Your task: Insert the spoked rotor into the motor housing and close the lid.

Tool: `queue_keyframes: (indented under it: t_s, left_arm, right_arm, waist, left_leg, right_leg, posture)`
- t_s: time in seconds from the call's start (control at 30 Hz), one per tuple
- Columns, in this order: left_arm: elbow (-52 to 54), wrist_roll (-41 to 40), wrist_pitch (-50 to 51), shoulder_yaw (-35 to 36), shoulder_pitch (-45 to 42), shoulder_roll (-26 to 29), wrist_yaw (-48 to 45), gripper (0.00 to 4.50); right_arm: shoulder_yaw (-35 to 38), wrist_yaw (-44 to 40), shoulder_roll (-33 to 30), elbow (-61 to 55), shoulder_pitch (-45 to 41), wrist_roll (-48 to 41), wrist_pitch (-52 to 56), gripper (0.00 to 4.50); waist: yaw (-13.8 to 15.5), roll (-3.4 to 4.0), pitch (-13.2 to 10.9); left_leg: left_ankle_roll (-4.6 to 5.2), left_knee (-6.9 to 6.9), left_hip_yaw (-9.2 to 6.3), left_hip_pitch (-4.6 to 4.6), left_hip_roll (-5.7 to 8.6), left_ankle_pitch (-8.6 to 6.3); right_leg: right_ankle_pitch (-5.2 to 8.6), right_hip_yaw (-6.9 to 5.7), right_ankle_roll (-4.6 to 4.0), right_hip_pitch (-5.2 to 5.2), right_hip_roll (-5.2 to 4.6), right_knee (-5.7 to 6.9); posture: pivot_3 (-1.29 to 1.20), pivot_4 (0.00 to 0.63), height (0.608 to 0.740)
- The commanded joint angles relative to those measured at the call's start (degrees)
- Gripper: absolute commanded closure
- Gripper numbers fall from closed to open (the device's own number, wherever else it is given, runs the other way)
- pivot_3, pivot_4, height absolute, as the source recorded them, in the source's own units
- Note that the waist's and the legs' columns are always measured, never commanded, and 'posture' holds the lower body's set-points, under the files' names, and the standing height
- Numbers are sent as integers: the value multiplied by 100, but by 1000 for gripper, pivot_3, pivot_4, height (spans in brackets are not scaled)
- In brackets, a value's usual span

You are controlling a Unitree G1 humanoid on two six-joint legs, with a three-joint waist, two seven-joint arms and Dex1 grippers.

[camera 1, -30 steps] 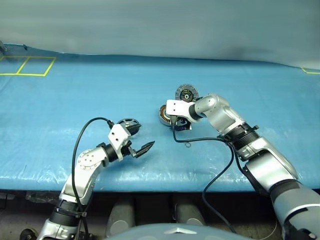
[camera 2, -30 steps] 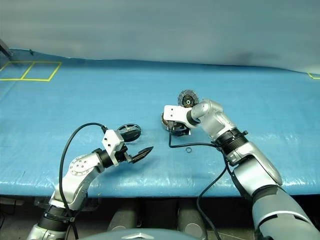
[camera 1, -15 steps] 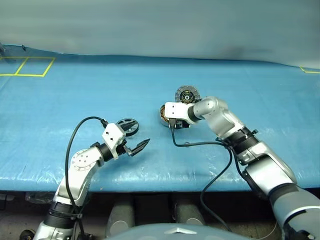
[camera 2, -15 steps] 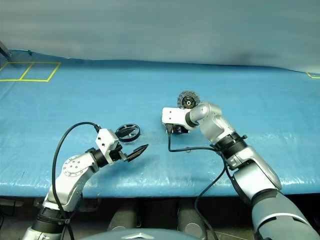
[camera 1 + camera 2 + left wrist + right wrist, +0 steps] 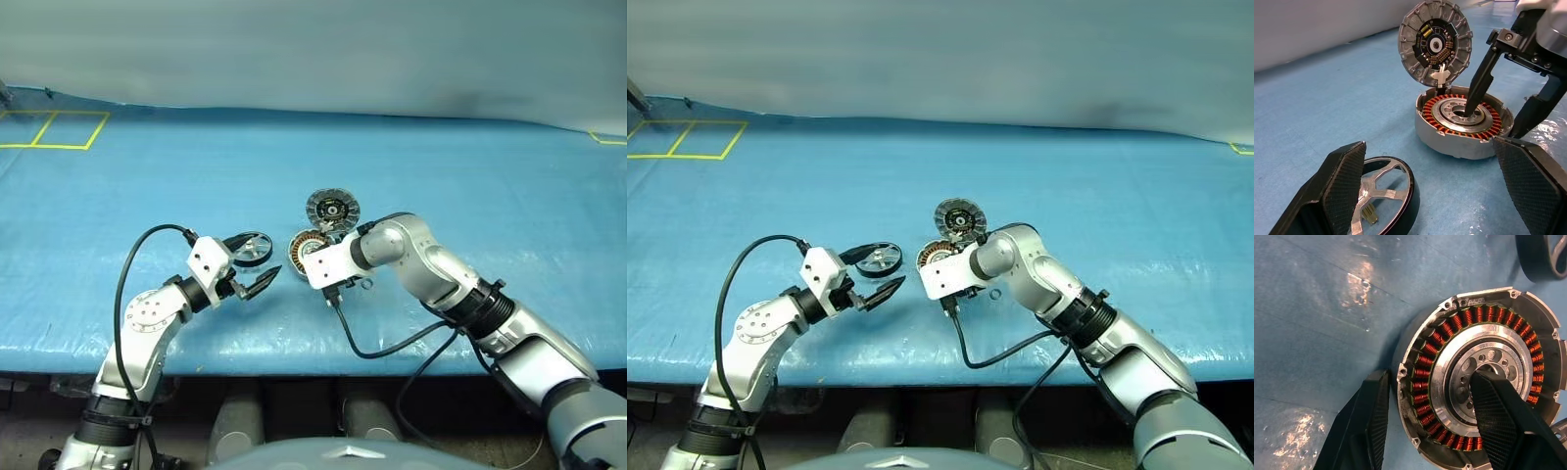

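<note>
On my feed the lid [image 5: 1435,45] stands on edge right behind the motor housing [image 5: 1463,120] on the blue bench [image 5: 147,186]. My right gripper [image 5: 1432,423] angles down, fingers clamped on the housing wall, one inside. Left gripper [image 5: 1432,188] fingers wide apart beside the spoked rotor [image 5: 1382,195].

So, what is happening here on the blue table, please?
The right pincer grips the wall of the motor housing, one finger in its centre hole and one outside. The lid stands open, hinged at the housing's far edge. The left pincer is open and holds nothing, close to the spoked rotor, which lies flat on the table, not yet inserted.
</note>
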State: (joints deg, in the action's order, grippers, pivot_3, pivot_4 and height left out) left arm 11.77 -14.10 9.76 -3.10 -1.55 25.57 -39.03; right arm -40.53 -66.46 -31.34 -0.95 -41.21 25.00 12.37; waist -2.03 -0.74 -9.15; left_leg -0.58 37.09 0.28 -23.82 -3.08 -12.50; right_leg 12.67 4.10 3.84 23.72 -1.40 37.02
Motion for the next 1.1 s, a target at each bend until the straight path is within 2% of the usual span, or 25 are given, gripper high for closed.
queue_keyframes:
  t_s: [0.03,0.47,0.67,1.1]
  left_arm:
    - [253,-24,-42,74,1,18,35,0]
    - [245,-5,-68,59,36,-20,81,0]
    - [226,2,-73,35,19,-29,80,0]
    - [159,-12,-64,-235,-91,-99,-88,0]
  right_arm:
    - [-153,-233,-73,-273,55,149,-353,2310]
    - [-74,-467,39,-339,209,215,-523,2310]
    - [152,-238,163,-361,260,230,-497,391]
    - [1571,170,65,-1844,1090,-645,583,391]
  waist:
    - [1,0,0]
    - [-2,-1,1]
    - [-3,-2,1]
    - [41,-3,1]
  left_leg:
    - [0,0,0,0,0,0]
    - [0,-1,0,4,0,0]
    - [0,-2,0,4,0,0]
    - [-1,2,-2,2,0,0]
  right_leg:
    - [0,0,0,0,0,0]
    - [-3,-1,-9,-3,0,0]
    - [-8,0,-17,-4,0,0]
    - [-12,-2,-22,-6,0,0]
  posture:
    - [0,150,740]
    - [0,150,740]
    - [0,150,740]
    - [0,150,740]
